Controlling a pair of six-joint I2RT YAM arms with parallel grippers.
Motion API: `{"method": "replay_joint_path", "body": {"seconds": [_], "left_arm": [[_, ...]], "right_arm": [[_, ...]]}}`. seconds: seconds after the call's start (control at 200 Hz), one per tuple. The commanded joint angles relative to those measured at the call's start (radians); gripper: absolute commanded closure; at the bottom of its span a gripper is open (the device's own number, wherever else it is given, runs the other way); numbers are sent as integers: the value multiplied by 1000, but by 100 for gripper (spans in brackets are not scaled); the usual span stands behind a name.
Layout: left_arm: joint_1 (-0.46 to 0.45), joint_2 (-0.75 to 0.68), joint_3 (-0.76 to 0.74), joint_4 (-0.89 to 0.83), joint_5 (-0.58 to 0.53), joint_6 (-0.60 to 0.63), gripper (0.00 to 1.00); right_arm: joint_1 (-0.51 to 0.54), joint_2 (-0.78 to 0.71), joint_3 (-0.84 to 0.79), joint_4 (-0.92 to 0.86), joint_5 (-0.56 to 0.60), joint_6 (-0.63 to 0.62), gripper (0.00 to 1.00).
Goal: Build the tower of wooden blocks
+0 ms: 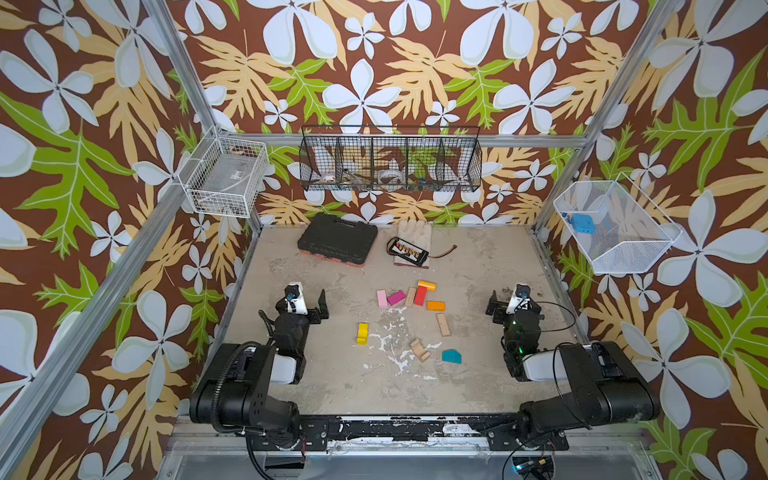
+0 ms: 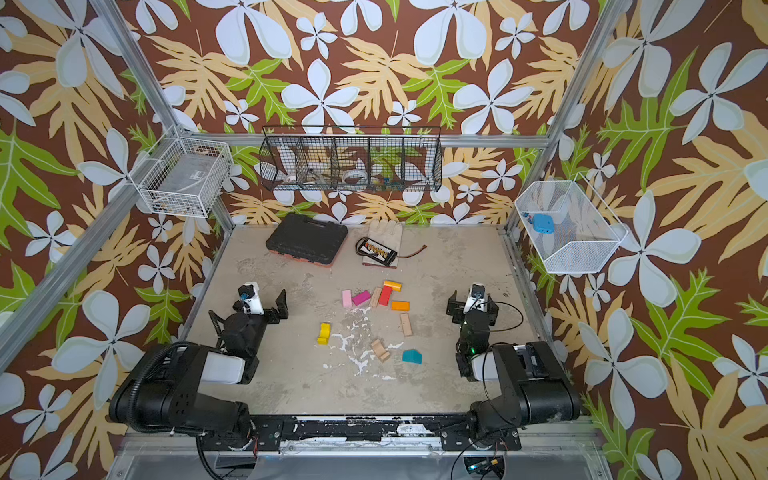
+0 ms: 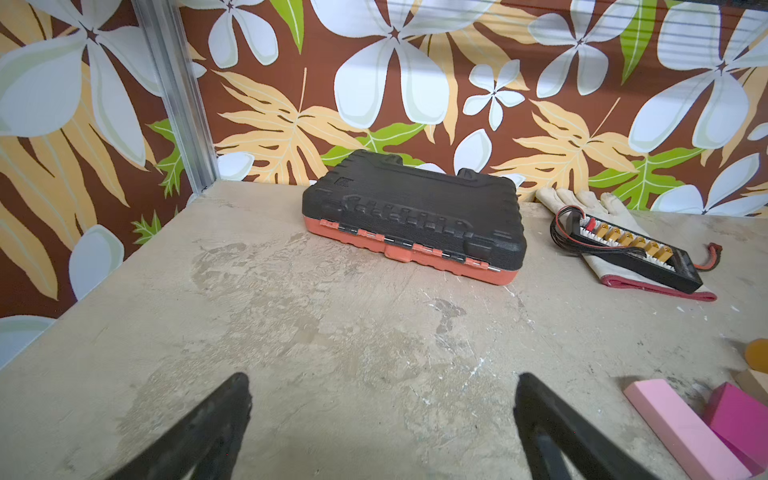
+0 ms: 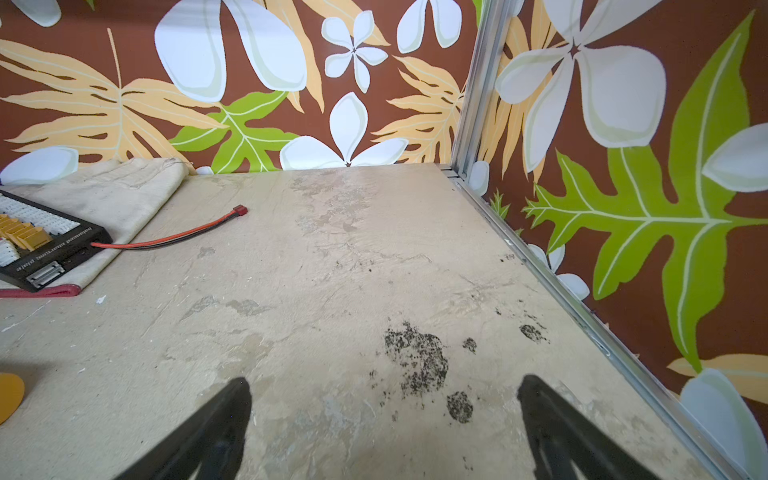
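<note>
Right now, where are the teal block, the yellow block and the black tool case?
teal block (image 1: 451, 356): in a top view, middle of its upper face.
yellow block (image 1: 362, 333): in a top view, its middle.
black tool case (image 3: 415, 208): left wrist view, centre of its lid.

Stained beige tabletop (image 1: 332, 386), wood blocks (image 1: 435, 306) scattered flat, black tool case (image 1: 337, 240), pale glove (image 1: 413, 230) at back

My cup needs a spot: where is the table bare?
Bare: the near strip in front of the teal block; the far corner right of the glove; the patch between tool case and left pincer. Crowded: the middle, with scattered wood blocks.
</note>
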Motion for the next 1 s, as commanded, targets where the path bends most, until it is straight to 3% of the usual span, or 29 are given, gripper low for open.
{"method": "replay_joint_path", "body": {"seconds": [0.0, 0.841, 0.906, 0.951, 0.991], "left_arm": [[-1, 0, 1, 20, -4, 15, 0], [-1, -7, -2, 28, -7, 10, 0], [-1, -52, 0, -12, -6, 10, 0], [-1, -110, 2, -65, -2, 9, 0], [-1, -174, 3, -128, -13, -5, 0]], "right_arm": [[-1, 0, 0, 31, 12, 3, 0], [6, -16, -8, 49, 21, -9, 0], [37, -97, 0, -29, 58, -30, 0], [61, -179, 28, -175, 143, -1, 0], [54, -243, 59, -321, 151, 67, 0]]}}
